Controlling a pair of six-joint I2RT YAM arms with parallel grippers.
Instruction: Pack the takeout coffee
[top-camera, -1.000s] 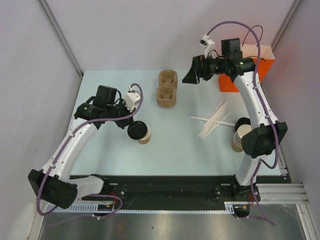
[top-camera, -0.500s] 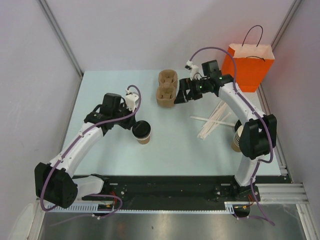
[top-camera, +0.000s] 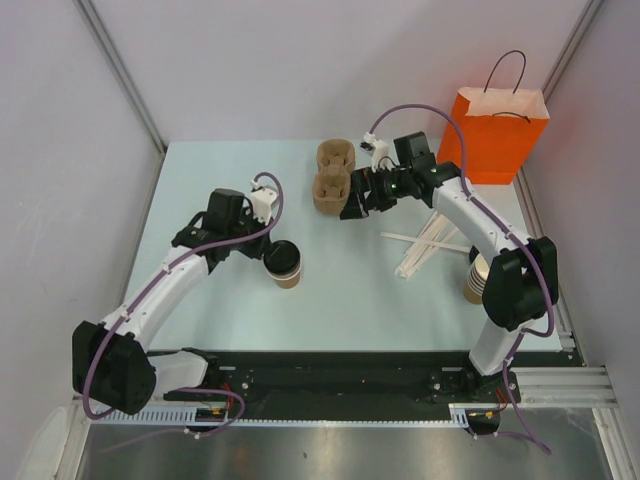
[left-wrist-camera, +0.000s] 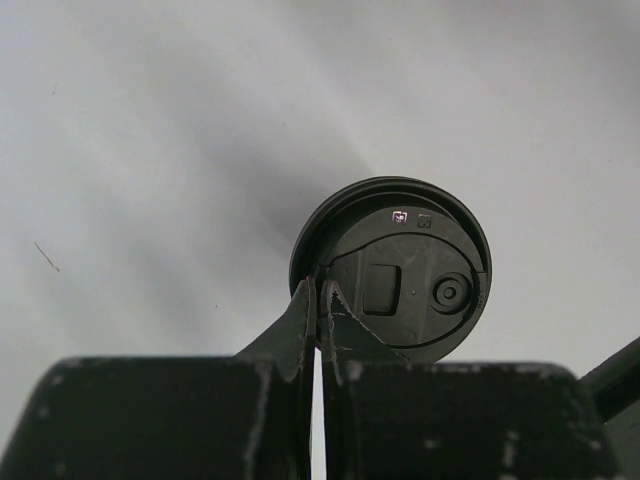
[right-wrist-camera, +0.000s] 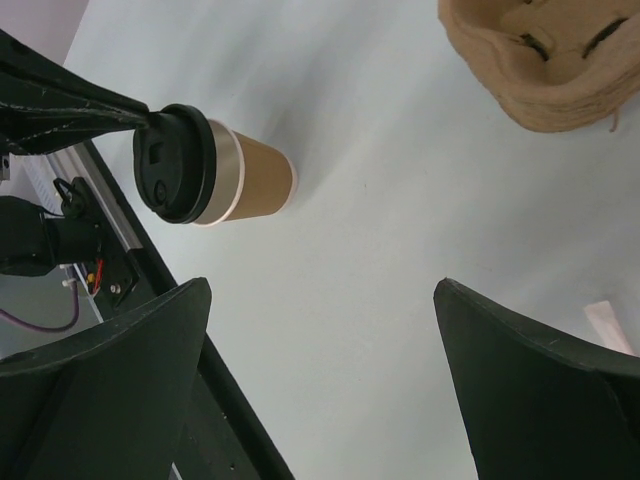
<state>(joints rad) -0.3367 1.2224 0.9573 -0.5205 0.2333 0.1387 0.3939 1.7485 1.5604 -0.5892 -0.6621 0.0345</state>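
Observation:
The takeout coffee (top-camera: 283, 262), a tan cup with a black lid, stands on the table left of centre. It also shows in the left wrist view (left-wrist-camera: 400, 265) and the right wrist view (right-wrist-camera: 215, 165). My left gripper (top-camera: 262, 250) is shut, with its fingertips (left-wrist-camera: 305, 300) resting at the lid's back-left rim. The brown pulp carrier (top-camera: 335, 178) sits at the back centre, with both pockets empty, and its edge shows in the right wrist view (right-wrist-camera: 545, 60). My right gripper (top-camera: 352, 203) is open and empty, hovering just right of the carrier.
An orange paper bag (top-camera: 500, 135) stands at the back right. Pale wooden sticks (top-camera: 430, 240) lie scattered right of centre. A stack of lidless tan cups (top-camera: 478, 275) stands at the right edge beside the right arm.
My right arm swung down and left from in front of the orange bag to beside the carrier. My left gripper and the coffee's lid shifted slightly right, and the lid now sits more squarely over the cup.

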